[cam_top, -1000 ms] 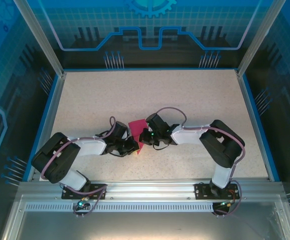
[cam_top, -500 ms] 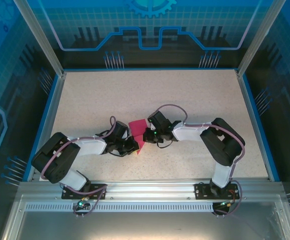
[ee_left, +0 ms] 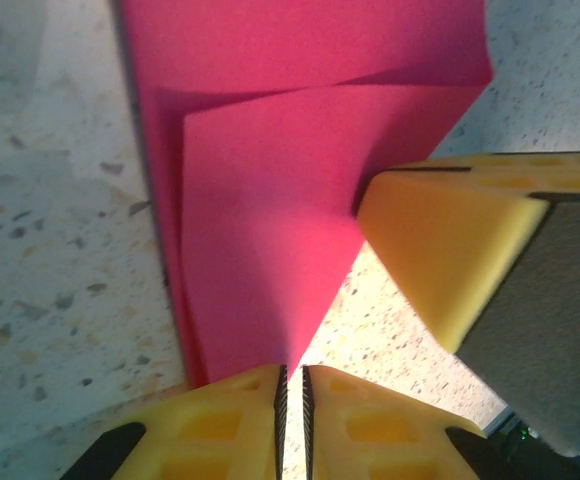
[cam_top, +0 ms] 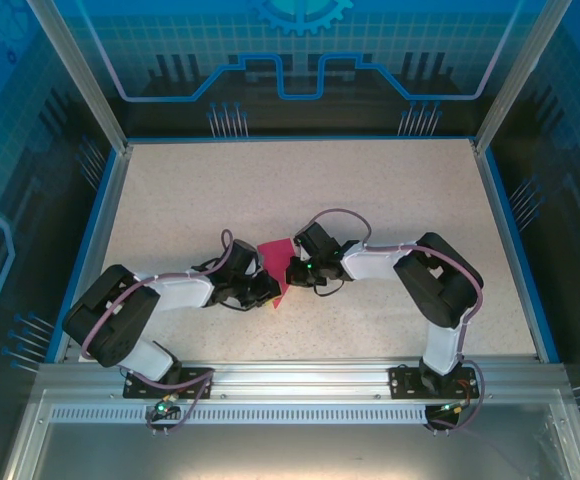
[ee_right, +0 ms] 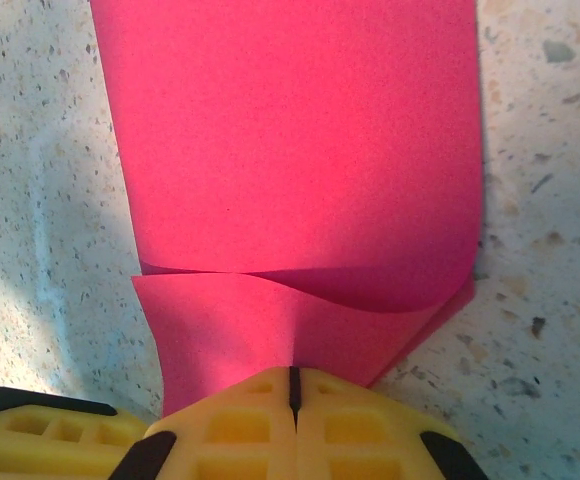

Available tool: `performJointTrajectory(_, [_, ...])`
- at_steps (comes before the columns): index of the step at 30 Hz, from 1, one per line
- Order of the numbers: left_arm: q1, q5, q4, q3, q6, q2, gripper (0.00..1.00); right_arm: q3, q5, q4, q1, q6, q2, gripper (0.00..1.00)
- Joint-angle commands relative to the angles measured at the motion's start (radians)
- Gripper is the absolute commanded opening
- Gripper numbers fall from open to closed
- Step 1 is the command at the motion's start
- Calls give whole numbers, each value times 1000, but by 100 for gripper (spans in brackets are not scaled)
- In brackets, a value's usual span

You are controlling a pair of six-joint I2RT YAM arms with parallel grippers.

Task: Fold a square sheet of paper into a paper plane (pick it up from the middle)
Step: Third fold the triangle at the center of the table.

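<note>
Near the middle of the table [cam_top: 390, 200], a little toward its near edge: pink paper [cam_top: 273, 255], partly folded, between both tools. Lies low on the speckled top, in layers, with a curved flap edge across it and one long straight side.

Left tool [ee_left: 292, 385]: slightly open at the paper's narrow pointed end, apparently not pinching that tip, though hard to say from the wrist view how far in the paper reaches. Right tool [ee_right: 292, 385]: fully closed at the paper's right side, by the folded flap, paper running out from between the yellow fingers and widening away from them. One yellow finger of the right tool also presses against the paper's side just beside the left tool's fingers.

Very little free room at the paper itself: tools nearly nose to nose, both forearms stretched low across the near half of the table, elbows bent out to either side, purple cables [cam_top: 335, 216] looping above the wrists.

Plenty of bare surface beyond the paper toward the far edge and out to both sides. Bounded on the far edge and both sides by a blue rim [cam_top: 505, 240], with slanted metal posts [cam_top: 75, 75] at the far corners and patterned blue walls behind. Along the near edge, a slotted aluminium rail [cam_top: 300, 412] carrying the two arm bases.
</note>
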Motion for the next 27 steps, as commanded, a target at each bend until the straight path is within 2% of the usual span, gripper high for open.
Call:
performJointTrajectory(1, [-7, -18, 14, 29, -5, -3, 14, 15, -21, -32, -10, -13, 13, 0])
performJointTrajectory(6, [-11, -16, -4, 14, -5, 31, 14, 22, -20, -34, -12, -22, 20, 0])
performJointTrajectory(16, [-12, -80, -181, 12, 52, 39, 10, 41, -26, -35, -37, -93, 45, 0])
performJointTrajectory(27, [-11, -87, -232, 13, 87, 56, 8, 51, -85, 13, -159, -205, 80, 1])
